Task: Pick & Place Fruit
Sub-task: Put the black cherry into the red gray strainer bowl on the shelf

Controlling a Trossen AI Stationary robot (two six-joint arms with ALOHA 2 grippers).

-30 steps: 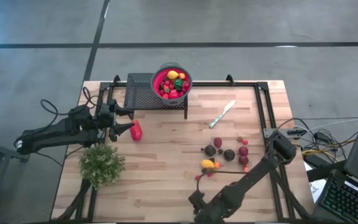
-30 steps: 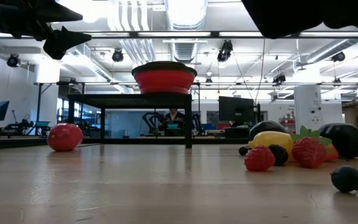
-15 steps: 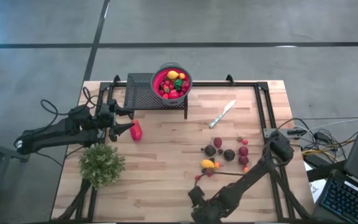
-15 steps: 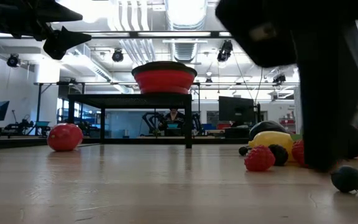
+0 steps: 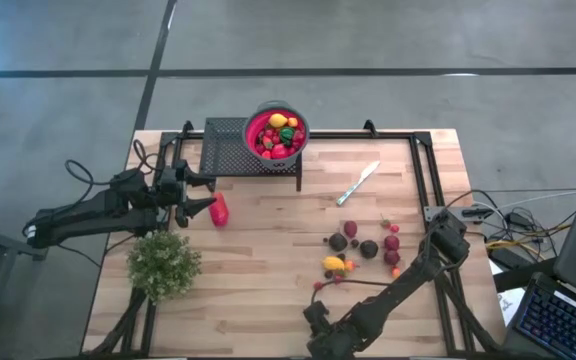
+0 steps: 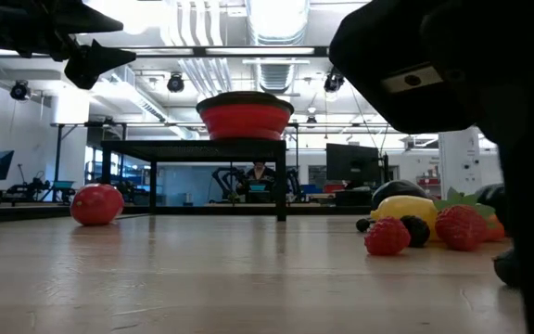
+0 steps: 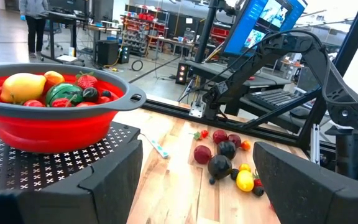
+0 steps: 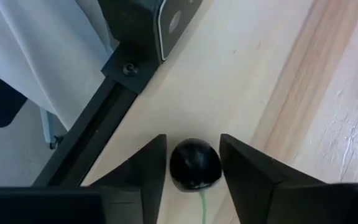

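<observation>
Table [image 5: 268,250] edge, right gripper [image 8: 194,163] around dark fruit [image 8: 194,165]

Silver knife [image 5: 358,183], bushy plant [image 5: 164,264], black rack [image 5: 226,147].

Robotics lab: monitors [image 7: 263,22], equipment racks [image 7: 148,18].

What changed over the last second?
The right gripper came down near the table's front edge, and its fingers closed in around a small dark fruit on the wood; whether they grip it yet is unclear. The left gripper, the red bowl, the knife and the plant stayed put.
</observation>
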